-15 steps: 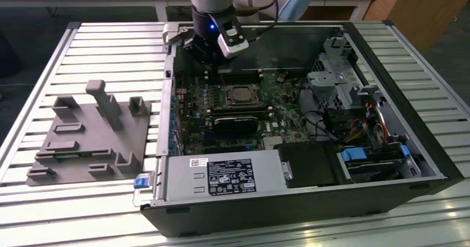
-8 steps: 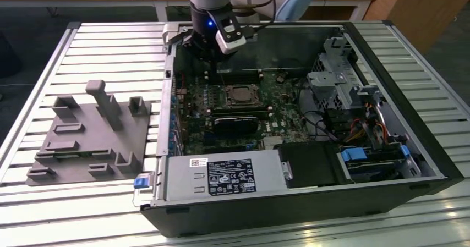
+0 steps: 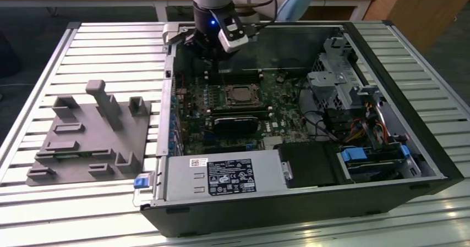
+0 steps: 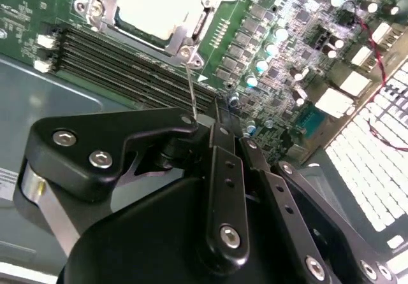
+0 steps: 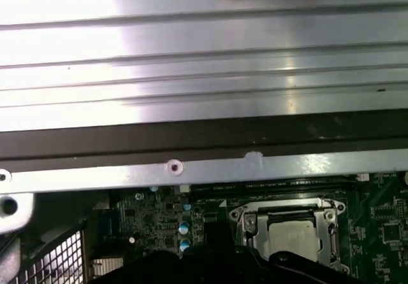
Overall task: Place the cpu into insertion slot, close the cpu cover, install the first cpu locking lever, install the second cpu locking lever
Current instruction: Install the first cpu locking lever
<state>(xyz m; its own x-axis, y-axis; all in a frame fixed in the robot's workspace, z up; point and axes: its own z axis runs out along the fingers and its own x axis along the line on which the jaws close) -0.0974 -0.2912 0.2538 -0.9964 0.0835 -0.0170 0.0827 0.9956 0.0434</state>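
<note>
The cpu (image 4: 156, 4) lies seated in the insertion slot (image 3: 225, 96), with the cpu cover (image 4: 104, 9) down flat around it. In the exterior view the slot sits close by the gripper (image 3: 211, 64), at about five o'clock from it. A thin wire locking lever (image 4: 190, 86) rises from the slot's corner. Its long axis points straight at the gripper's tip, which it meets. The jaws look drawn narrow, clamping nothing I can confirm.
</note>
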